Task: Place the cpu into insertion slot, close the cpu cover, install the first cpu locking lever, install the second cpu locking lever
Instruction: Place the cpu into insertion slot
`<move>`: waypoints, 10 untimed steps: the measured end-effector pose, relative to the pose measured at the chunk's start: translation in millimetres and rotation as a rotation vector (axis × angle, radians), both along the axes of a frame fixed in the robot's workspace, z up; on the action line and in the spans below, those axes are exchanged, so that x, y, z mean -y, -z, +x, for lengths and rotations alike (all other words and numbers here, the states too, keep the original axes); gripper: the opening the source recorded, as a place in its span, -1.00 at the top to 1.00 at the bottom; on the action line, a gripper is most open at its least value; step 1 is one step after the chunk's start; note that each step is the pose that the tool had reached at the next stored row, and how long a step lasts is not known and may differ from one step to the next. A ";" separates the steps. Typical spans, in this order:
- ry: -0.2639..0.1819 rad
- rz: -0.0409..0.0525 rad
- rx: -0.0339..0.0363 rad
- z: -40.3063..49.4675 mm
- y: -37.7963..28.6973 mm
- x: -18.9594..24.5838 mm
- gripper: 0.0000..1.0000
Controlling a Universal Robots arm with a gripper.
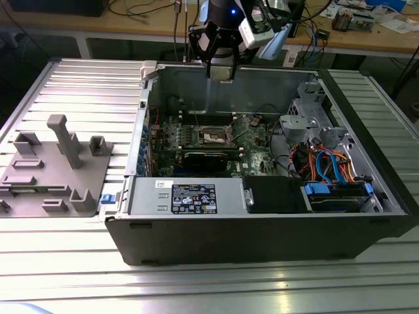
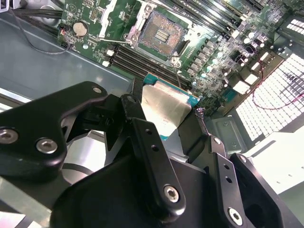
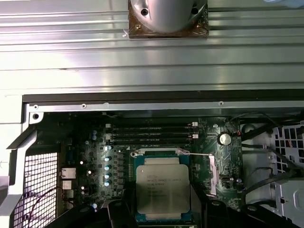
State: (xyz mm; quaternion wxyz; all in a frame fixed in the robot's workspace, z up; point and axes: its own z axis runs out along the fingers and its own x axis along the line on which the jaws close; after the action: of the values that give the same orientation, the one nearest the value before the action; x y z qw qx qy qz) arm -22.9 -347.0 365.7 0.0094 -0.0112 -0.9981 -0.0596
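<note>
Our claw (image 2: pixel 164 121) is clamped on the chip (image 2: pixel 161 104), with a black finger (image 2: pixel 142 137) on each of two opposite edges. The second wrist view shows us the chip held apart from the socket (image 2: pixel 159 33), which sits open with its contacts bare. The first wrist view looks straight down on the chip's silver-grey top and green edge. In the exterior view, the claw hangs over the open computer case (image 1: pixel 262 235).

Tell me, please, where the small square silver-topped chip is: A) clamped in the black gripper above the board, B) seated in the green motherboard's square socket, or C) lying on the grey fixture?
A: the black gripper pinches the silver-topped chip, and the square socket lies bare.
</note>
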 end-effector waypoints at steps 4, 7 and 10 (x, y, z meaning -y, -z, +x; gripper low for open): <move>0.000 -0.0012 0.0000 0.0 0.4 0.0 -0.08; 0.000 -0.0011 0.0001 0.0 0.9 0.0 -0.08; 0.000 -0.0012 0.0000 0.0 1.8 0.0 -0.08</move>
State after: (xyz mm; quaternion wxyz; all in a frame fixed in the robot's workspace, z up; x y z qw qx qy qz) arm -22.9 -347.0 364.0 0.0094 -0.0112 -0.9981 -0.0590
